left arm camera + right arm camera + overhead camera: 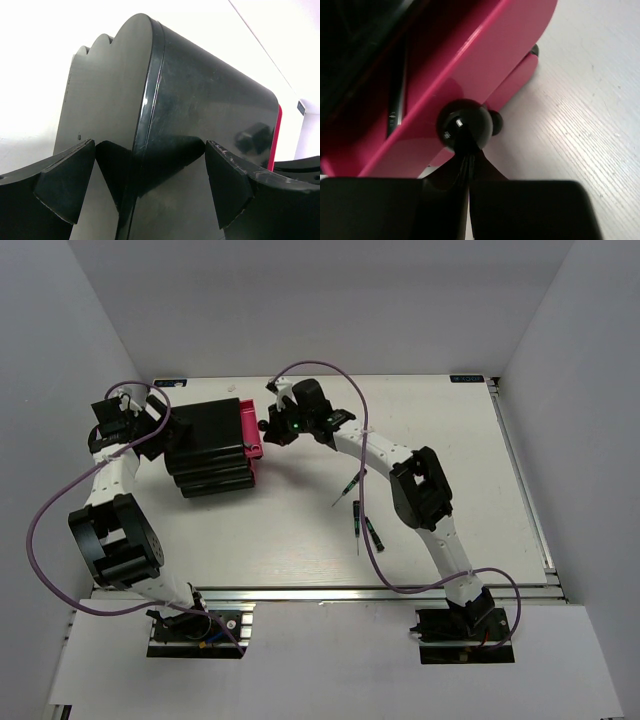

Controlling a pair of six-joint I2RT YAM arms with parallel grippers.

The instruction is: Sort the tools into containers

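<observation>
Top external: three slim screwdrivers [356, 520], black-green handles, thin shafts, lie loose mid-table [480, 460], toward near edge. Glossy black cabinet [210, 450], scalloped profile, sits toward far-left corner. Magenta plastic drawer [246, 426] juts out toward right edge. Right wrist: right gripper [468, 152] clenched, tips right by round shiny knob [464, 122]; slim metallic item [396, 102] inside drawer, kind unclear. Left wrist: left gripper [149, 165] spread wide, matte wedge fingers [65, 180] straddling cabinet edge.
</observation>
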